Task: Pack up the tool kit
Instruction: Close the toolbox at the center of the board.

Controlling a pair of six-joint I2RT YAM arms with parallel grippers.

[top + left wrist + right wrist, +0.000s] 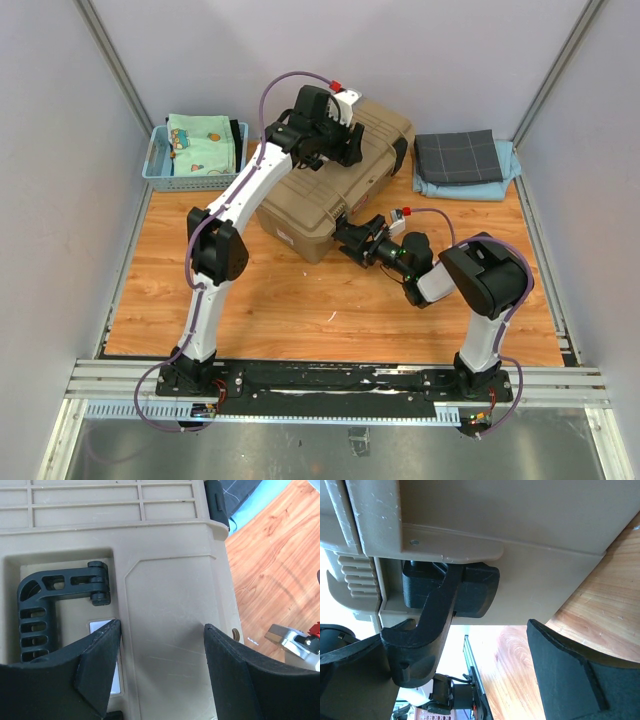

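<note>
The tan toolbox (335,185) lies lid-down-shut at the back middle of the wooden table. My left gripper (335,140) hovers open over its lid; in the left wrist view (162,645) its fingers straddle bare lid beside the black recessed handle (45,610). My right gripper (352,238) is open at the box's front right side. In the right wrist view (465,665) a black latch (447,587) sits on the box wall (535,535), its lever sticking out beside my left finger (350,680); nothing is gripped. No hand tools are in view.
A blue mesh basket (160,165) with patterned cloth stands at the back left. A folded dark grey cloth (458,155) lies on a light blue one at the back right. Grey walls close in both sides. A metal rail (330,380) runs along the near edge.
</note>
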